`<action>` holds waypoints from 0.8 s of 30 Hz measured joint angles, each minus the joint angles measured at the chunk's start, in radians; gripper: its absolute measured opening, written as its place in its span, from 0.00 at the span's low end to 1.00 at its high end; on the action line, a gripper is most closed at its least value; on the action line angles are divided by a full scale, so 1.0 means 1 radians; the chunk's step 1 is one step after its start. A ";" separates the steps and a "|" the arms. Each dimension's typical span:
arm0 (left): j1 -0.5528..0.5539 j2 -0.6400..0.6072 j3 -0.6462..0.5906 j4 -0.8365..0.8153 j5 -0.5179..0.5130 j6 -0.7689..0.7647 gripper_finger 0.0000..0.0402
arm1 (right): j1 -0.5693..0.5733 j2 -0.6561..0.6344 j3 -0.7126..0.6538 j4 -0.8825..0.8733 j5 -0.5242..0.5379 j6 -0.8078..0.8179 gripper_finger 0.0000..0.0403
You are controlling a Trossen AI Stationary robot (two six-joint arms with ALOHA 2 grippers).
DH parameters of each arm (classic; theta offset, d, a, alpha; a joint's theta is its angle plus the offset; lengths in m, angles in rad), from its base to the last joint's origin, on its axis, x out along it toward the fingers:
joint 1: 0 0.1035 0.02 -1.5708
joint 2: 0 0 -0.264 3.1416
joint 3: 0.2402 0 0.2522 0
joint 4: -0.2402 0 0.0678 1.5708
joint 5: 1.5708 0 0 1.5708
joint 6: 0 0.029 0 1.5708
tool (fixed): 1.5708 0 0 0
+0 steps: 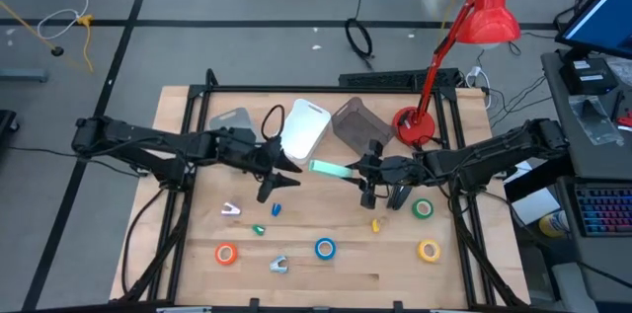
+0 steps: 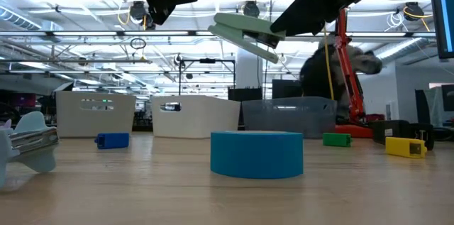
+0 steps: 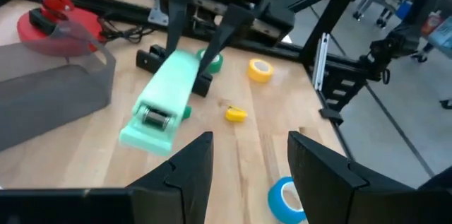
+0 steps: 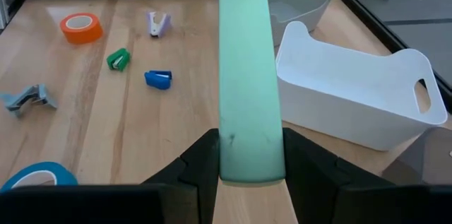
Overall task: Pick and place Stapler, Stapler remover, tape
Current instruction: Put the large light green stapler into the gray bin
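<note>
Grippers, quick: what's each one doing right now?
Left gripper: open, empty, above the table.
Right gripper: closed on the green stapler, held aloft.

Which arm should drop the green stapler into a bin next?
Right. Its claw is shut on the green stapler, held above the table beside the white bin. The left claw is open and holds nothing.

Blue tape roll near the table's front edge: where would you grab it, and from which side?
Probably from straight above. The blue tape roll lies flat with its white core opening upward, so one of the jaws can go inside the hole and one outside, pinching the ring's wall.
</note>
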 joint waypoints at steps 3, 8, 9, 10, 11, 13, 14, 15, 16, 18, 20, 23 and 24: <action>0.000 -0.001 0.000 0.027 -0.001 -0.025 0.46 | 0.000 0.000 0.000 -0.001 -0.001 0.000 0.31; 0.000 -0.001 0.000 0.026 -0.040 -0.017 0.46 | 0.000 0.000 0.000 -0.001 -0.001 0.000 0.31; 0.000 -0.001 0.000 0.022 -0.058 -0.018 0.46 | 0.000 0.000 0.000 -0.001 -0.001 0.000 0.31; 0.000 -0.001 0.000 0.019 -0.076 -0.021 0.46 | 0.000 0.000 0.000 -0.001 -0.001 0.000 0.31; 0.000 0.000 0.000 0.017 -0.086 -0.023 0.46 | 0.000 0.000 0.000 -0.001 -0.001 0.000 0.31; 0.001 -0.001 0.000 0.017 -0.096 -0.018 0.46 | 0.000 0.000 0.000 -0.001 -0.001 0.000 0.31; 0.001 -0.001 0.000 0.017 -0.100 -0.015 0.46 | 0.000 0.000 0.000 -0.001 -0.001 0.000 0.31; 0.001 -0.001 0.000 0.016 -0.104 -0.014 0.46 | 0.000 0.000 0.000 -0.001 -0.001 0.000 0.31; 0.001 -0.001 0.000 0.016 -0.108 -0.014 0.46 | 0.000 0.000 0.000 -0.001 -0.001 0.000 0.31; 0.000 -0.001 0.000 0.016 -0.108 -0.010 0.46 | 0.000 0.000 0.000 -0.001 -0.002 -0.001 0.31; 0.001 -0.001 0.000 0.016 -0.108 -0.007 0.48 | 0.000 0.000 0.000 -0.001 -0.002 -0.001 0.31; 0.001 -0.001 0.000 0.015 -0.111 -0.003 0.54 | 0.000 0.000 0.000 -0.001 -0.002 -0.001 0.31; 0.000 -0.001 0.000 0.015 -0.121 0.005 0.57 | 0.000 0.000 0.000 -0.001 -0.002 -0.001 0.31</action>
